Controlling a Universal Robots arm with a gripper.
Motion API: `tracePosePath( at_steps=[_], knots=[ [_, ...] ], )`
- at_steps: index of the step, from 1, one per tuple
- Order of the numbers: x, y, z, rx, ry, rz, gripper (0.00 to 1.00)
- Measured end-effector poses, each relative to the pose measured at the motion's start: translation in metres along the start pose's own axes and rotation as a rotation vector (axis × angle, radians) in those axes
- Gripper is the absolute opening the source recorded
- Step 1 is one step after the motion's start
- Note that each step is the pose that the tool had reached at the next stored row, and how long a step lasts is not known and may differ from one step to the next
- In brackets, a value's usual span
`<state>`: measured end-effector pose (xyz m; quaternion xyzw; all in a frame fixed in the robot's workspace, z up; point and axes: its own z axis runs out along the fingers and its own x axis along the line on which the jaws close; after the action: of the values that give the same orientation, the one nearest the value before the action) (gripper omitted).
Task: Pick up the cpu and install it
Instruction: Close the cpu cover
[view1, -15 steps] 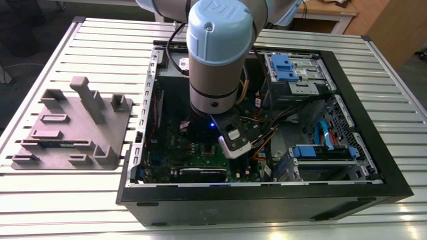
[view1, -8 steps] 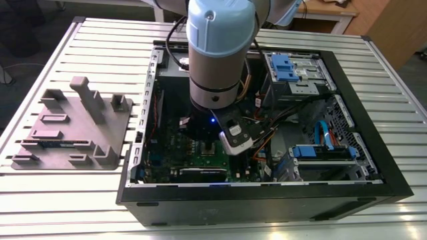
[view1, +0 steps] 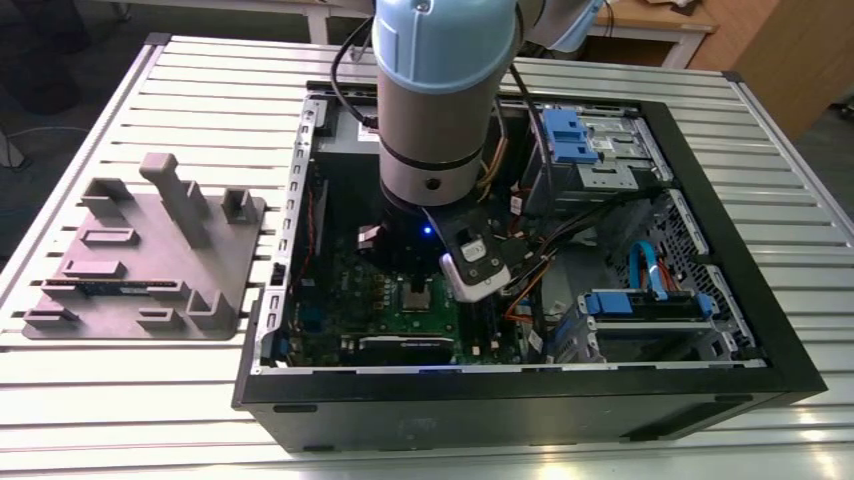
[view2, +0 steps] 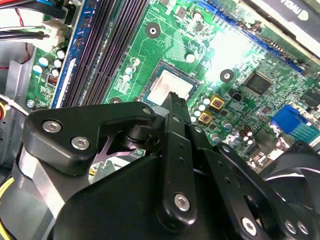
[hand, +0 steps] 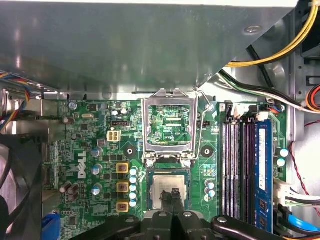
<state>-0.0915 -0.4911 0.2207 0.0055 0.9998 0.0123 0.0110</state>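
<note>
- Fingers of the gripper (hand: 172, 196) were pressed together, tips just over the cpu (hand: 161, 185); contact could not be judged.
- The cpu lay flat in its socket on the motherboard (hand: 90, 150), inside the open computer case (view1: 534, 395).
- The socket frame (hand: 168, 125) stood hinged open beside it.

Slatted metal table (view1: 120, 400), pale and evenly lit. Dark floor (view1: 54, 120) beyond it. Wooden furniture (view1: 787, 50) at the exterior view's right
</note>
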Motion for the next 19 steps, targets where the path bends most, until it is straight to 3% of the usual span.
tracePosePath(
  at_steps=[13,19],
  knots=[
    [-0.0002,0.0001,-0.0037,0.0000,0.0000,0.000,0.10],
    [-0.0046,0.0001,-0.0035,0.0000,0.0000,0.000,0.10]
  ],
)
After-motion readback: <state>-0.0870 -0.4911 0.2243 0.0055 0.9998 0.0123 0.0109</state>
